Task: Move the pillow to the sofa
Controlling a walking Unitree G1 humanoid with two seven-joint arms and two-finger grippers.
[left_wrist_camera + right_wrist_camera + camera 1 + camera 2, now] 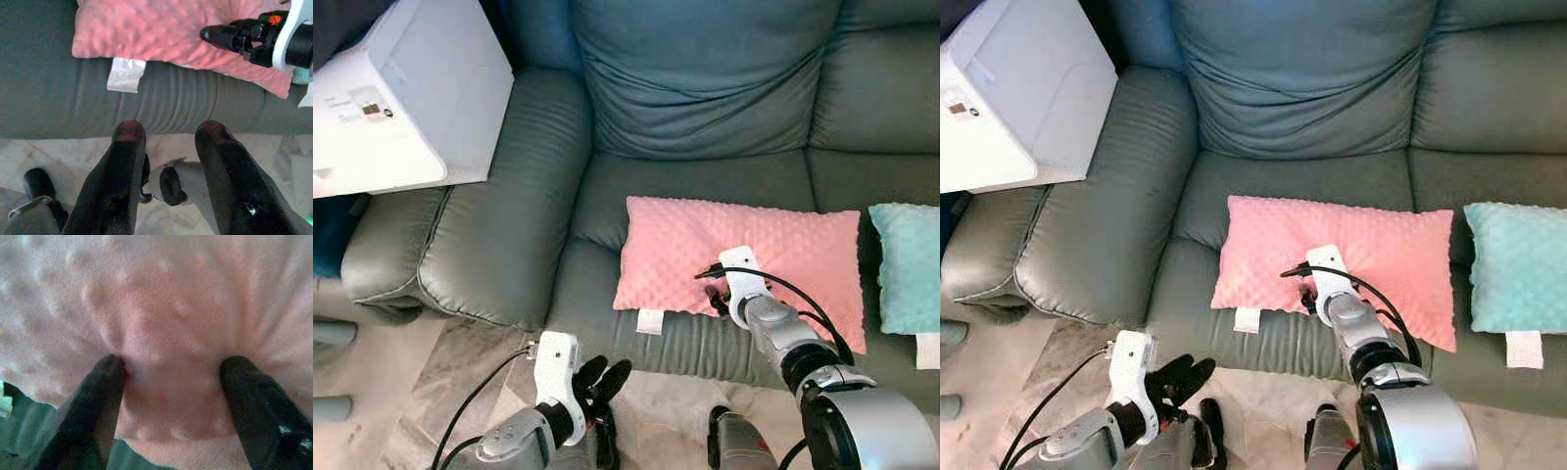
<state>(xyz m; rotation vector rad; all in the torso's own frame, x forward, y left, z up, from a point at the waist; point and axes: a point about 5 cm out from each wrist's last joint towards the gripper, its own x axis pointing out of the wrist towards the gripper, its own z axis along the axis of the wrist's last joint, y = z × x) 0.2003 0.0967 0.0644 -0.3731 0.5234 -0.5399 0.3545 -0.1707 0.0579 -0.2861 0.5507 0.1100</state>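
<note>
Hanging low in front of the sofa point(509, 245), my left gripper point(604, 380) is nearest to me, over the pale marble floor point(431, 392). Its fingers point(122, 171) are spread apart with nothing between them, pointing toward the sofa's front edge. Below them I can see parts of my own legs.

Further out, my right gripper point(171, 382) reaches onto the seat cushion and presses into the pink pillow point(783, 255). My right wrist view shows the two fingers point(98, 396) parted, their tips sunk into the dimpled fabric with a bulge of it between them; they touch the pillow near its front edge, but I cannot tell whether they actually grip it. A black cable loops from the white wrist camera back along my silver arm.

The pillow lies flat on the sofa seat, long side across, its front edge reaching the front of the cushion. A white tag point(650, 320) hangs from its front left corner over the seat's front.

Just to the right of it, apart from it, a teal pillow point(906, 264) lies on the next seat, with its own white tag at the front.

Beyond them stand the grey-green back cushions. At the far left, past the sofa's arm, is a white box-like appliance point(401, 98).
</note>
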